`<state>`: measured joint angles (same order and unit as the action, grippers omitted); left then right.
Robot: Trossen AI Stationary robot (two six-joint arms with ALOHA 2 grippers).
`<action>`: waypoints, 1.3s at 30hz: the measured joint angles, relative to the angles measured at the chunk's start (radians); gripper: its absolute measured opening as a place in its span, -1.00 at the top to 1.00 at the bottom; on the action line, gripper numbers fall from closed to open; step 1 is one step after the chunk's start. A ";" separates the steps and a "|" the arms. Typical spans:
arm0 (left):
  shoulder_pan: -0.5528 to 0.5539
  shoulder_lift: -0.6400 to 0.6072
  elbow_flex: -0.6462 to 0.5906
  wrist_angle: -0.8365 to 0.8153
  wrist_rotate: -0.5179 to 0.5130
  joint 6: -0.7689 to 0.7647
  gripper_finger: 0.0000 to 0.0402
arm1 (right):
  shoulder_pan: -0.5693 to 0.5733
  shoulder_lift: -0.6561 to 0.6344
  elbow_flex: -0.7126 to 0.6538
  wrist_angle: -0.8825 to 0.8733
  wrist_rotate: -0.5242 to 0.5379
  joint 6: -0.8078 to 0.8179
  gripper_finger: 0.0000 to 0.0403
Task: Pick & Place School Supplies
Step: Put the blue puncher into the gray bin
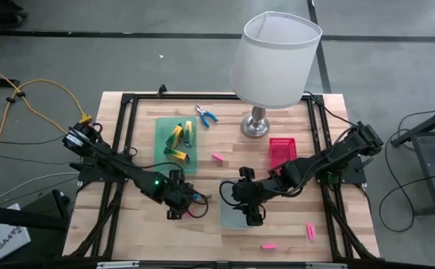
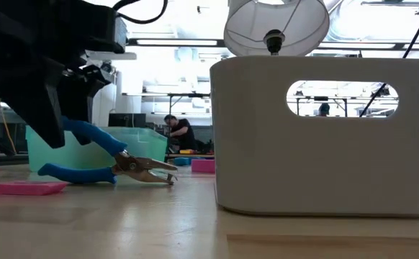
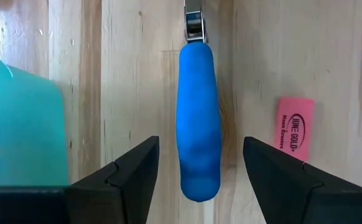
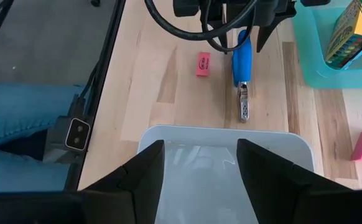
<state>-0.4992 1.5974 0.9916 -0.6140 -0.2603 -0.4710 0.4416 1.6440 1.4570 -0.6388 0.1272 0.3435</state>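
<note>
A pair of blue-handled pliers point(image 3: 198, 124) lies near the table's front, left of the grey tray point(image 1: 229, 217). In the low view the pliers point(image 2: 134, 167) rest on one handle and the metal jaws, with the other handle raised. My left gripper point(image 3: 199, 142) stands open over them, pointing steeply down, one finger on each side of the raised handle with a gap to each. My right gripper point(image 4: 199, 144) hangs open above the grey tray point(image 4: 224, 155) with nothing between its fingers. A pink eraser point(image 3: 293, 130) lies beside the pliers.
A white-shaded lamp point(image 1: 273, 60) stands at the back. The green tray point(image 1: 165, 131) holds yellow-and-green pieces point(image 1: 179, 138). There is also a pink tray point(image 1: 282, 153), a second pair of pliers point(image 1: 206, 114) and loose erasers point(image 1: 309, 232). A person's legs point(image 4: 19, 124) are beside the table.
</note>
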 joint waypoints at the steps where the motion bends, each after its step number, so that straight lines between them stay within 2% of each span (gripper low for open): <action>1: 0.000 0.000 0.000 0.000 -0.001 0.000 -0.12 | 0.000 0.000 0.000 0.000 0.000 0.000 0.04; 23: 0.000 -0.007 0.000 -0.002 -0.056 0.026 -0.10 | 0.000 0.000 0.000 0.000 0.000 0.000 0.04; 39: 0.000 -0.007 0.000 0.002 -0.055 0.027 0.47 | 0.000 0.000 0.000 0.000 0.000 0.000 0.04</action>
<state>-0.4992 1.5902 0.9920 -0.6123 -0.3155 -0.4442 0.4416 1.6440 1.4570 -0.6388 0.1273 0.3435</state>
